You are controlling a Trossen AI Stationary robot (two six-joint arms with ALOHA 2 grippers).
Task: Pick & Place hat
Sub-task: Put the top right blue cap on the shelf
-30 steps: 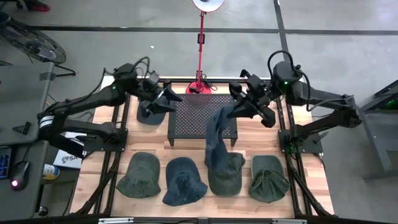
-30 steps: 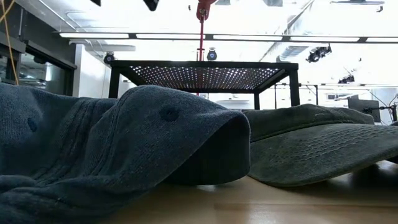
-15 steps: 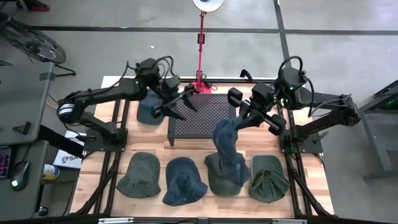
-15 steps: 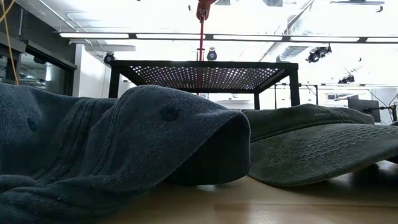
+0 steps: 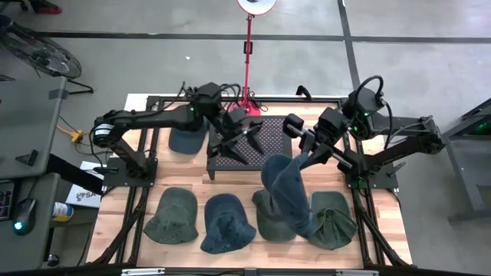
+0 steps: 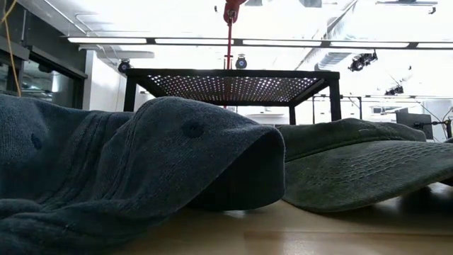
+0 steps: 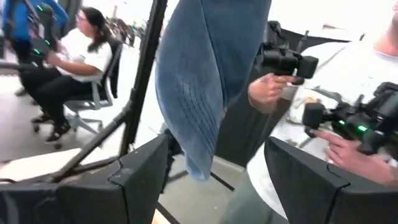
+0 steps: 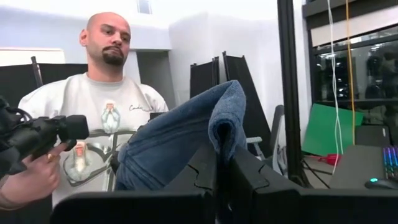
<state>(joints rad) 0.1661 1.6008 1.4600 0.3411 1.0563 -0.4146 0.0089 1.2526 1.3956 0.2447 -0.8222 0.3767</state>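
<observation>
We have the blue hat (image 5: 288, 192) pinched by a fold of its cloth in the right gripper (image 5: 301, 159), dangling above the front row of hats on the table (image 5: 383, 230), just off the black mesh stand (image 5: 268, 138). The left gripper (image 5: 244, 136) waits wide apart over that stand. To place it well, we judge we should carry the hat fully over the mesh and lower it before letting go, keeping both arms clear of each other.

fingers (image 8: 217, 180) pinching blue hat (image 8: 180, 140), person (image 8: 93, 143) behind
</observation>
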